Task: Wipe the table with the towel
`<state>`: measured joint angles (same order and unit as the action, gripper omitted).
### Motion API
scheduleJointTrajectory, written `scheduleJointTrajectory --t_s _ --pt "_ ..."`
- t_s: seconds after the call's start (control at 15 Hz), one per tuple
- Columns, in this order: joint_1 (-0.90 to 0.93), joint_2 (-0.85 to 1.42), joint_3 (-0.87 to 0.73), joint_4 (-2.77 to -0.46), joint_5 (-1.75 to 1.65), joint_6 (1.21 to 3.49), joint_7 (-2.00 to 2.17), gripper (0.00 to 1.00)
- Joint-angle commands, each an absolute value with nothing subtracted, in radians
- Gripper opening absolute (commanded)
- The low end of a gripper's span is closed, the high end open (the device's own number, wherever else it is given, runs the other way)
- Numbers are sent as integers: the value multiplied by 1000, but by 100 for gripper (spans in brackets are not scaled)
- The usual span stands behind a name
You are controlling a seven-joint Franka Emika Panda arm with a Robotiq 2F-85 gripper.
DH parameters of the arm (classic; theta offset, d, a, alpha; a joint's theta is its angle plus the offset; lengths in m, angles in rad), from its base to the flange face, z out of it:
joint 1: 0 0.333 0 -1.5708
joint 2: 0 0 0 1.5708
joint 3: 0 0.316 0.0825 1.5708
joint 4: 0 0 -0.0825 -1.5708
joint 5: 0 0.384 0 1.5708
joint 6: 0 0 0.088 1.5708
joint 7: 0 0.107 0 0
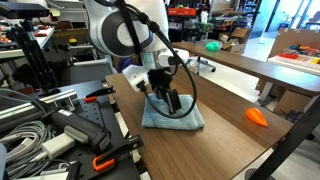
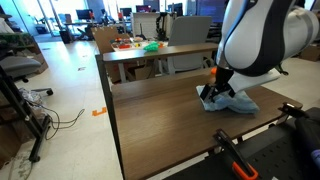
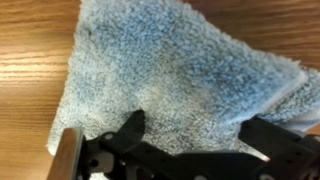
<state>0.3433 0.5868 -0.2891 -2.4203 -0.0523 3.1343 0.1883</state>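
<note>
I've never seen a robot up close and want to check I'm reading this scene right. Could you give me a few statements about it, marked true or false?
1. The light blue fluffy cloth towel lies on the brown wooden table. True.
2. The black robot gripper hangs high above the towel. False: it is down at the towel.
3. A small orange carrot-shaped object lies on the same table. True.
4. That orange object rests on top of the towel. False: it lies apart from it, on bare wood.
</note>
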Motion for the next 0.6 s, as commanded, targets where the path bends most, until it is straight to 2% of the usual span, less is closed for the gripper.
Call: scheduleJointTrajectory --t_s 0.0,0.4,0.47,0.53 --pt "323 412 -269 -2578 -56 3224 120 100" --pt "152 107 -144 -2775 -55 3298 39 100" --pt "224 232 -199 -2693 -52 3292 82 100" --pt "209 194 -191 -2713 -52 3287 77 100"
